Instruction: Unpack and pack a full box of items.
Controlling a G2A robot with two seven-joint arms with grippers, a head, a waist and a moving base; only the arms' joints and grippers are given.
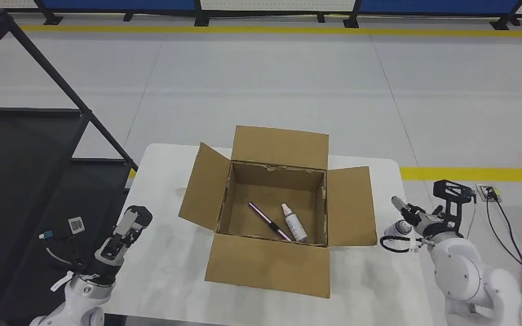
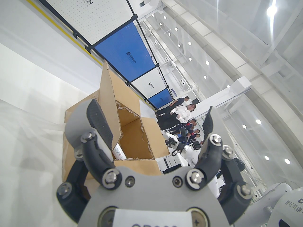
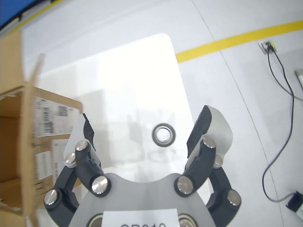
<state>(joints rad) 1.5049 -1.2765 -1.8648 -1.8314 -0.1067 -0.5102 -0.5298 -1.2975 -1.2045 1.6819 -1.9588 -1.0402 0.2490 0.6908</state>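
Right gripper [image 3: 144, 113] by can [image 3: 163, 134], beside box [image 3: 14, 131]

matt brown cardboard box [image 1: 267, 265], rough and torn along its inner edges. smooth glossy white table [image 1: 163, 236]. shiny round top of an upright can. ribbed matt black pads [image 3: 197, 128] on right gripper [image 3: 144, 115], with bright metal screws [image 3: 98, 185].

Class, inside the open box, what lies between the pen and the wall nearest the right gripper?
A white bottle lies there on the floor of the box, beside the pen; the top view shows it.
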